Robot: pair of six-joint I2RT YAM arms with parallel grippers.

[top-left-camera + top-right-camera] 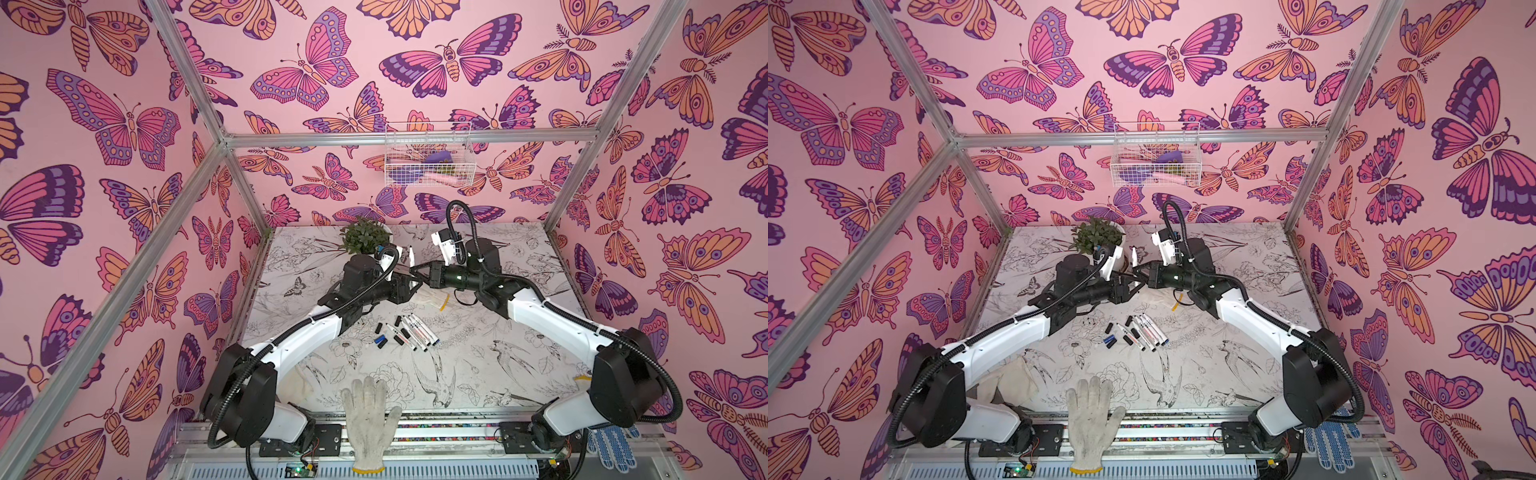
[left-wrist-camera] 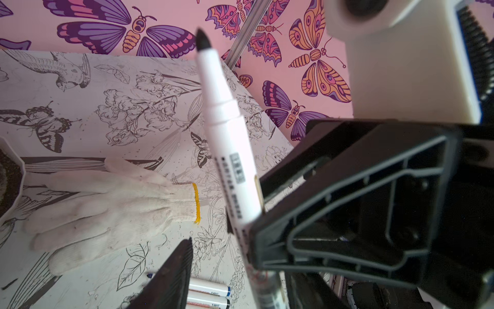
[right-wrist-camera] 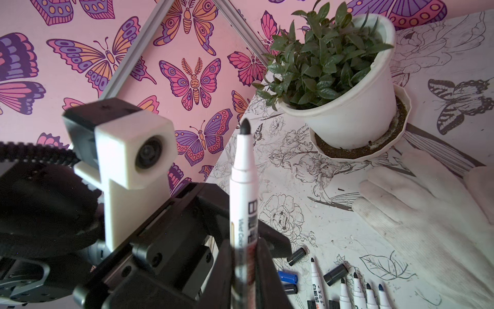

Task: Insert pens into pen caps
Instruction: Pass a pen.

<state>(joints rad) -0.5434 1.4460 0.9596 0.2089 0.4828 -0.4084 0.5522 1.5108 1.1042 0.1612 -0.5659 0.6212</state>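
White black-tipped marker pen (image 3: 242, 187): clamped in right claw (image 3: 244, 267); left claw (image 1: 410, 282) half-open around it. Handover, apparently; next, left must close squarely on barrel.

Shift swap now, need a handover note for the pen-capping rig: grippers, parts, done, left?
Right gripper: shut on a slim white marker pen with a bare black tip, held upright above the table.
Left gripper: beside that pen, open. Its visible finger stands clear of the barrel; no cap seen in it.
Table: five more white pens lie side by side, uncapped. The short black and blue plastic caps lie loose next to them.
Done: no pen capped.
Left: all six, probably the held one first.
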